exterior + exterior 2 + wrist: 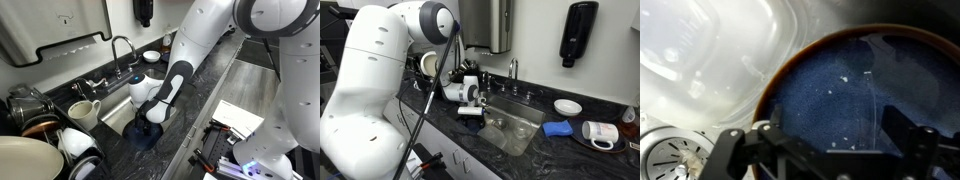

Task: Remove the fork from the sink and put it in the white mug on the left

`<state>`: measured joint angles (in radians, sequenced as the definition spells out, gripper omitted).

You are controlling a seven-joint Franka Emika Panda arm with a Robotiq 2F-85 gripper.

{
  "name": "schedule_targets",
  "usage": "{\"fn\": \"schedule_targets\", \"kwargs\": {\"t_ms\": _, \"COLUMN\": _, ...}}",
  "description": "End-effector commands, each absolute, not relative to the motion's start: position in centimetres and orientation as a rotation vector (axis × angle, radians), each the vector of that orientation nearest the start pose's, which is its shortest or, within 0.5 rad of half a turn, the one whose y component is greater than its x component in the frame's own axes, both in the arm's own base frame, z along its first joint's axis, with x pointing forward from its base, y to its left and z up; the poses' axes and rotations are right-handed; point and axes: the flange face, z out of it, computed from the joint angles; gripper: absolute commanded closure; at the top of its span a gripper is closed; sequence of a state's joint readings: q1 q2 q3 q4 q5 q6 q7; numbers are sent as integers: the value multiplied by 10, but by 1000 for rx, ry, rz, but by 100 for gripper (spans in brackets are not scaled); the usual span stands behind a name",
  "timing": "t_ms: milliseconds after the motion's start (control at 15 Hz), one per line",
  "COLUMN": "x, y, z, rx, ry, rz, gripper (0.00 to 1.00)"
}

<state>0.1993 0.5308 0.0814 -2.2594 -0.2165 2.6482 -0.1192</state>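
Note:
The steel sink with its curved faucet shows in both exterior views. My gripper reaches down into the sink's near end. In the wrist view the fingers are spread wide over a dark blue speckled dish with a brown rim. A thin pale line lies on the dish between the fingers; I cannot tell if it is the fork. The cream-white mug stands on the counter beside the sink, apart from the gripper.
The round drain is beside the dish. Stacked cups and bowls crowd the counter past the mug. A small white bowl, a blue cloth and a tipped white cup lie beyond the sink's far end.

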Motion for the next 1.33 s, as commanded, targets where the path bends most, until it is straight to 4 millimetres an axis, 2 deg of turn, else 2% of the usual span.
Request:
{"fn": "schedule_targets", "kwargs": {"t_ms": 0, "x": 488, "y": 148, "z": 117, "rx": -3003, "ry": -1006, "rz": 183, "gripper": 0}}
{"fn": "schedule_targets", "kwargs": {"t_ms": 533, "x": 492, "y": 176, "z": 122, "rx": -2924, "ry": -1091, "rz": 190, "gripper": 0}}
{"fn": "schedule_targets", "kwargs": {"t_ms": 1267, "x": 507, "y": 172, "z": 107, "rx": -2941, "ry": -962, "rz": 267, "gripper": 0}}
